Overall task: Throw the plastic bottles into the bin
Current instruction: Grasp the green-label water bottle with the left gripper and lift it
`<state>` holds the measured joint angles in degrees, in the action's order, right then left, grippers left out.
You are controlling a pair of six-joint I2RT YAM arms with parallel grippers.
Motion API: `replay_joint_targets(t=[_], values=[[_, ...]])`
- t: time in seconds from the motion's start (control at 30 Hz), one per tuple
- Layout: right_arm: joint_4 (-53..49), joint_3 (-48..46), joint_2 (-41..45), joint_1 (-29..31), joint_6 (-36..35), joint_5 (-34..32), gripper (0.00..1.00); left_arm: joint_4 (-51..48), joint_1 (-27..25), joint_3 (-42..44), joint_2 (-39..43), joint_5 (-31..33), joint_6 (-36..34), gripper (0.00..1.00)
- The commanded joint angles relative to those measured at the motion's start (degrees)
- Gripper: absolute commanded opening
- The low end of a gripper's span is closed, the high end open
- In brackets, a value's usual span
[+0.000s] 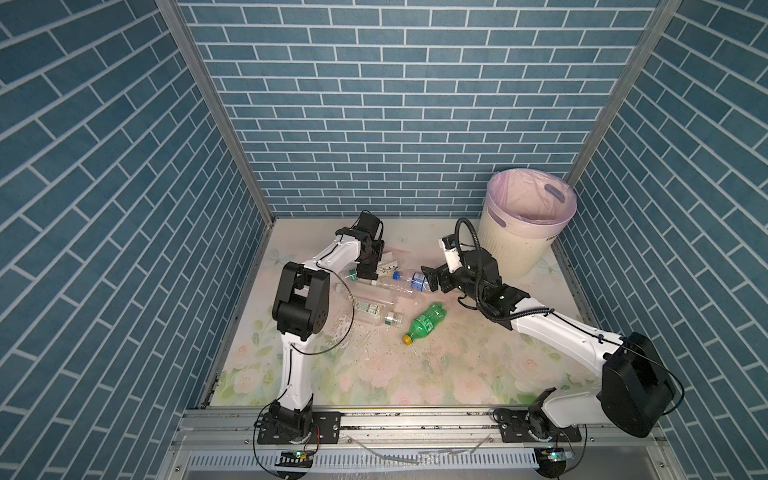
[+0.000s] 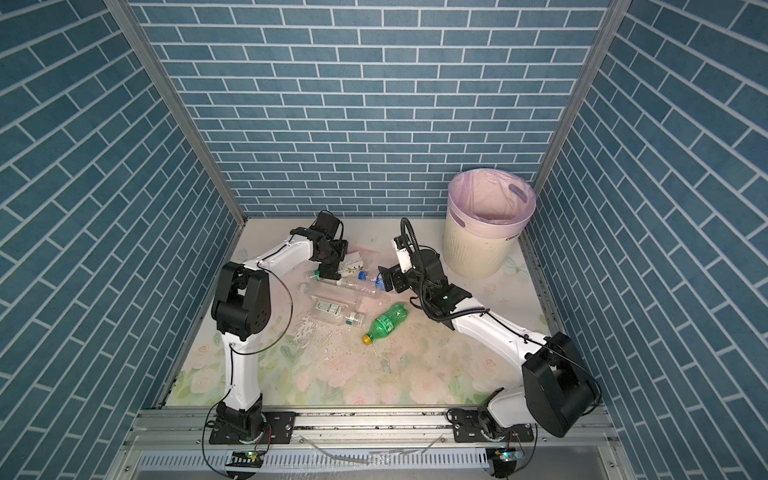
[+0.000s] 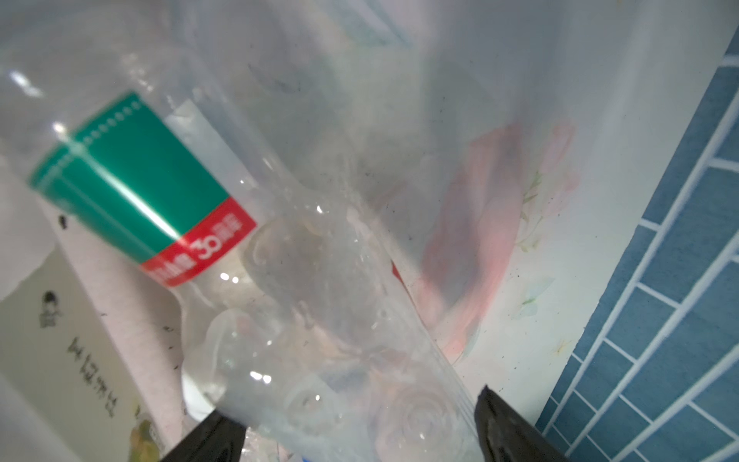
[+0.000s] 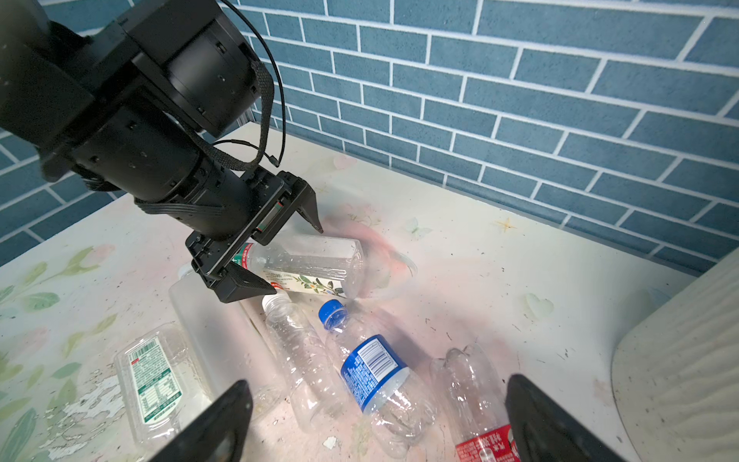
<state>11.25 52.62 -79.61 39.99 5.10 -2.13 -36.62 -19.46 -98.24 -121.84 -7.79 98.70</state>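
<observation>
While the left gripper (image 4: 296,258) straddles the clear floral-label bottle (image 4: 332,256) lying at the back of the counter (image 1: 457,365), jaws spread either side (touching it or not, hard to say), the right gripper (image 4: 378,380) hangs wide open over the blue-label bottle (image 4: 372,368). Best to squeeze mid-body, gently, so the thin plastic doesn't squirt out, then lift clear before swinging to the bin (image 1: 511,245) in the back-right corner.
</observation>
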Motion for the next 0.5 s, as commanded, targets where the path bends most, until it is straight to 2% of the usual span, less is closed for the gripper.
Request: replay_joint_targets(t=[0.0, 0.23, 0.47], values=[[1.9, -1.7, 0.0, 0.2, -0.4, -0.4, 0.97, 0.4, 0.4, 0.7, -2.5, -0.1, 0.4, 0.85], [3.2, -2.9, 1.4, 0.3, -0.4, -2.4, 0.97, 1.5, 0.6, 0.7, -4.6, -1.0, 0.3, 0.84], [3.0, -2.8, 1.3, 0.4, -0.3, -2.9, 0.96, 2.4, 0.9, 0.8, -4.9, -0.4, -1.2, 0.71]])
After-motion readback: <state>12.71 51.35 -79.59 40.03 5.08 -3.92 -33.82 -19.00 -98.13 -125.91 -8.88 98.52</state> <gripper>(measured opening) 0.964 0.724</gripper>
